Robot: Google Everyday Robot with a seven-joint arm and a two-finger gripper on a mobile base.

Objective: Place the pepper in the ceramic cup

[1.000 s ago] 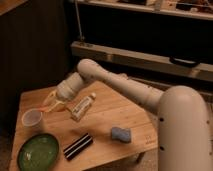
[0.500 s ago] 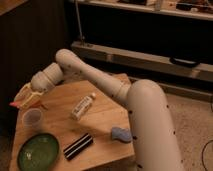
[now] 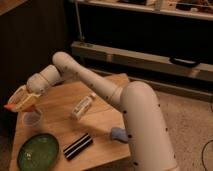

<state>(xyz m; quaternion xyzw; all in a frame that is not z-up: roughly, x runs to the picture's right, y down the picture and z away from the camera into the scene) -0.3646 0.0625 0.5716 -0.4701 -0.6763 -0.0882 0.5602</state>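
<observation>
1. A wooden counter (image 3: 55,112) is seen in a dim room, and a dark wall and a long metal rail (image 3: 150,60) are seen behind it.
2. A green plate (image 3: 38,151), a black striped object (image 3: 77,146), a white bottle (image 3: 82,106) and a small blue-grey object (image 3: 118,134) are laid on the counter.
3. The gripper (image 3: 17,105) is held over the left edge of the counter, just above the ceramic cup (image 3: 32,119).
4. The fingers (image 3: 23,99) are closed on the pepper (image 3: 9,107), and its orange ends are seen, at both their sides.
5. The pepper is found above the cup and a little to its left, not inside it.
</observation>
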